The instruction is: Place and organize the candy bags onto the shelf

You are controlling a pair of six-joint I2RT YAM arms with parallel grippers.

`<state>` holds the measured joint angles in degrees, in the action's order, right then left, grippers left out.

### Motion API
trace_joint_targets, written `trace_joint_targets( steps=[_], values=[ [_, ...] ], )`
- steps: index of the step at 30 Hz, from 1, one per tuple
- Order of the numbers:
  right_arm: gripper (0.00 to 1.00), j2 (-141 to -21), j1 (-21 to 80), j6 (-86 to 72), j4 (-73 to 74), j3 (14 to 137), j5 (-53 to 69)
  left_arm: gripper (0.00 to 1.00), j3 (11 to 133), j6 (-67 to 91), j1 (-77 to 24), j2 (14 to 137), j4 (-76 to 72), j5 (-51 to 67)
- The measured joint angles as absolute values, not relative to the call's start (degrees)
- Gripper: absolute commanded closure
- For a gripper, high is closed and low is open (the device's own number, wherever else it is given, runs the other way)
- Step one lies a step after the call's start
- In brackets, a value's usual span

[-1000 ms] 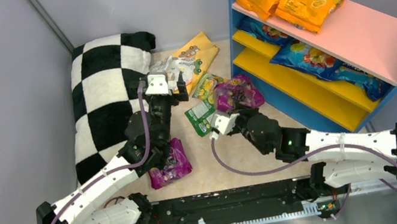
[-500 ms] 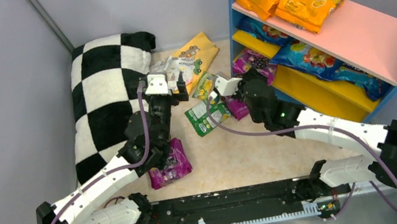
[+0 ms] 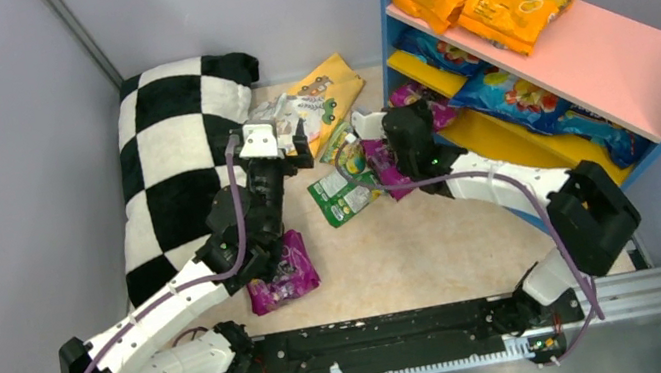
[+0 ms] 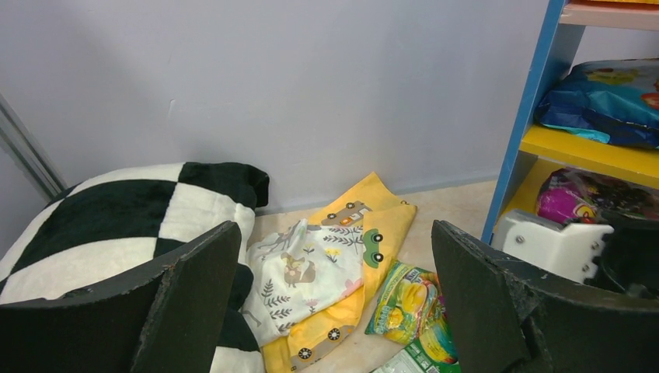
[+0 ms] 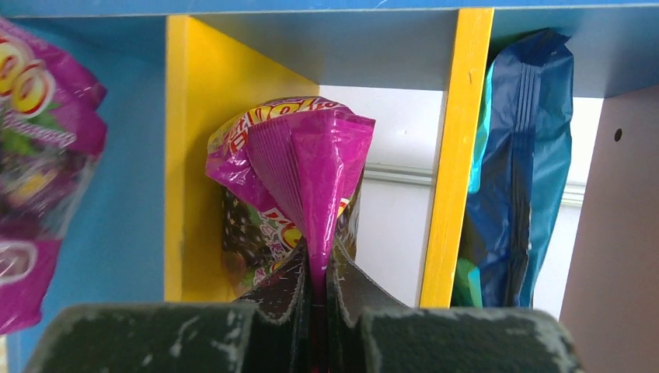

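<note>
The right gripper [image 5: 317, 272] is clenched on the sealed edge of a purple candy bag [image 5: 299, 167], holding it inside the shelf [image 5: 183, 140] between two yellow boards, with a blue bag [image 5: 517, 171] one compartment over. The left gripper [image 4: 334, 291] hangs released over the yellow cloth [image 4: 365, 225] beside the checkered pillow [image 4: 116, 217]
</note>
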<state>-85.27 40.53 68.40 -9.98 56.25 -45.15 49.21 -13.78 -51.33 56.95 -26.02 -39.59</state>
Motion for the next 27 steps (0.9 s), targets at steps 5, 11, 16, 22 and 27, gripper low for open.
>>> trace_joint_targets(
  steps=[5, 11, 16, 22, 27],
  values=[
    [1.0, -92.0, 37.0, 69.6, -12.2, 62.1, -44.9, 0.01, 49.5, -13.6, -51.2, 56.9, -25.9, -39.6],
    [1.0, -98.7, 35.2, 70.9, -14.2, 67.5, -44.9, 0.01, 49.5, -13.6, -51.0, 56.9, -25.8, -39.4],
    [1.0, -100.8, 34.8, 71.4, -14.5, 68.7, -45.8, 0.01, 49.5, -13.6, -50.9, 56.9, -25.7, -39.2],
    [1.0, -101.3, 34.7, 71.5, -14.9, 68.8, -45.9, 0.01, 49.5, -13.6, -50.7, 56.9, -25.6, -38.8],
    [0.58, -101.6, 34.7, 70.3, -14.0, 69.6, -45.8, 0.01, 49.5, -13.5, -50.5, 56.9, -25.6, -38.6]
  ],
)
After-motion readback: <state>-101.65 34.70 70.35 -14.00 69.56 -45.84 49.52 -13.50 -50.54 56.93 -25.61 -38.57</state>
